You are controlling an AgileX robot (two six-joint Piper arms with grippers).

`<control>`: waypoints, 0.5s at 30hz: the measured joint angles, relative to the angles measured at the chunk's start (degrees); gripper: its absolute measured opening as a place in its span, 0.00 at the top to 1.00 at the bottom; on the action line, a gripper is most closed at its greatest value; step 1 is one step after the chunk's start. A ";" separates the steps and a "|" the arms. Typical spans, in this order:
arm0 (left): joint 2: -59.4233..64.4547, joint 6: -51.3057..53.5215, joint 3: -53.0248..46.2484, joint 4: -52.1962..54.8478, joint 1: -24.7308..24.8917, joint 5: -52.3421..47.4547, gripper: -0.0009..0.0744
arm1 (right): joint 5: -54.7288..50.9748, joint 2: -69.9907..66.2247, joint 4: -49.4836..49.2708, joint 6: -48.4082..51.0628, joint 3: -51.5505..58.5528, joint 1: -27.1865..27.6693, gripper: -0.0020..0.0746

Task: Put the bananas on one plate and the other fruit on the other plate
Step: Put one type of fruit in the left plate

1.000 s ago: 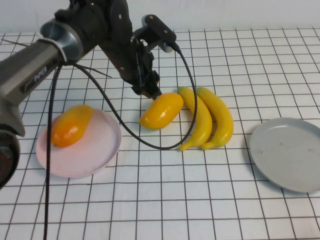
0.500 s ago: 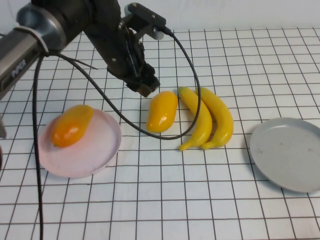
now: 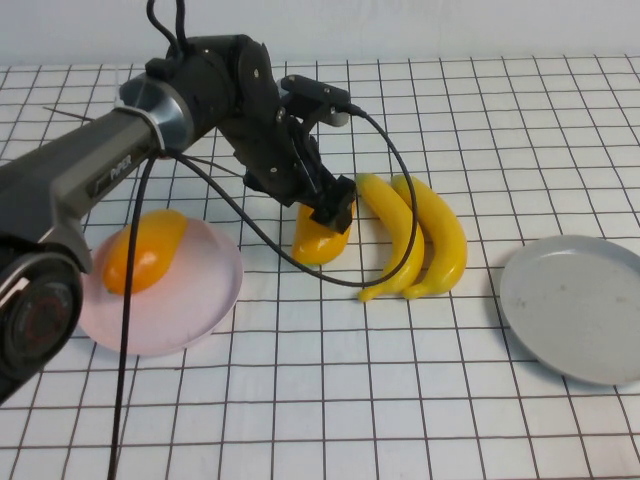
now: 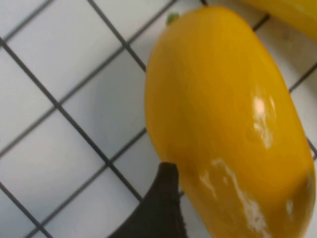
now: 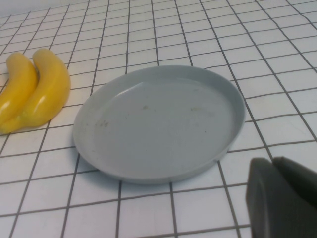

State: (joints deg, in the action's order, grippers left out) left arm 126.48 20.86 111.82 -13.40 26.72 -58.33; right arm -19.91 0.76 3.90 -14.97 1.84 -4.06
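Note:
My left gripper (image 3: 334,214) is down over a plump orange-yellow fruit (image 3: 316,241) lying on the table left of the bananas. In the left wrist view that fruit (image 4: 228,124) fills the space between the jaws, with one dark finger (image 4: 161,208) beside it; the jaws stand open around it. The second oval fruit (image 3: 144,251) lies on the pink plate (image 3: 205,290). Two bananas (image 3: 402,238) (image 3: 441,236) lie side by side on the table. The grey-blue plate (image 3: 575,305) is empty at the right. My right gripper (image 5: 277,198) is shut near that plate (image 5: 158,121), out of the high view.
The left arm's black cable (image 3: 395,190) loops across the bananas. The white gridded table (image 3: 330,400) stretches in front of the plates. The bananas (image 5: 34,89) also show in the right wrist view, left of the grey-blue plate.
The left gripper lifted off the fruit and swung left, the fruit turned more upright, and now the gripper has come back down over it. The right arm has not moved.

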 joint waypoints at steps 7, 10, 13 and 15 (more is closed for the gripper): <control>1.69 -0.10 0.00 -1.81 0.00 5.82 0.10 | 0.00 0.00 0.00 0.00 0.00 0.00 0.99; 3.81 -0.10 0.00 -3.66 0.00 6.29 0.10 | 0.00 0.00 0.00 0.00 0.00 0.00 0.99; 5.41 -0.21 0.00 -4.54 0.00 6.39 0.10 | 0.00 0.00 0.00 0.00 0.00 0.00 0.99; 5.71 -0.33 0.00 -4.85 0.00 6.55 0.10 | 0.00 0.00 0.00 0.00 0.00 0.00 0.99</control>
State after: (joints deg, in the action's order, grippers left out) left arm 132.19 20.53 111.82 -18.26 26.72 -51.79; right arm -19.91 0.76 3.90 -14.97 1.84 -4.06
